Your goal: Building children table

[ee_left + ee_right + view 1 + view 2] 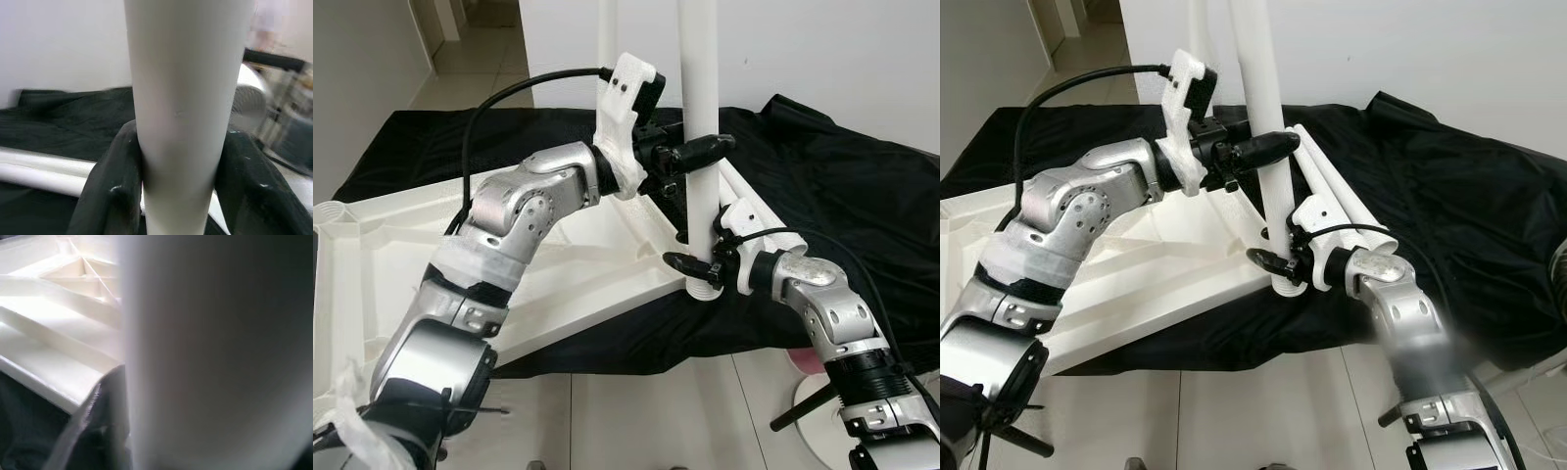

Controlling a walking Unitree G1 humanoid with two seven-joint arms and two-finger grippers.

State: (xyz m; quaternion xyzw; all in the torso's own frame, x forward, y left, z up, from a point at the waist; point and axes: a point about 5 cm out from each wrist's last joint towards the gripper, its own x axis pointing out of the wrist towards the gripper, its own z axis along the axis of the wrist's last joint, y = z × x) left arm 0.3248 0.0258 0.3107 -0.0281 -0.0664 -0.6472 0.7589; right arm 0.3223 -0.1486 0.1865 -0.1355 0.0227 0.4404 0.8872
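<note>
Table leg: white tube, standing upright at the near corner of the tabletop, its foot outside the corner socket.
Tabletop: white ribbed panel lying underside up on a black cloth.
Left gripper: fingers pinching the leg partway up, one on each side.
Right gripper: clamped round the leg just above the foot.
Spare legs: two white tubes lying on the cloth behind the upright one.

Silver jointed arms with black bands — white wrist brackets, black cables, each tool long-fingered and black.
</note>
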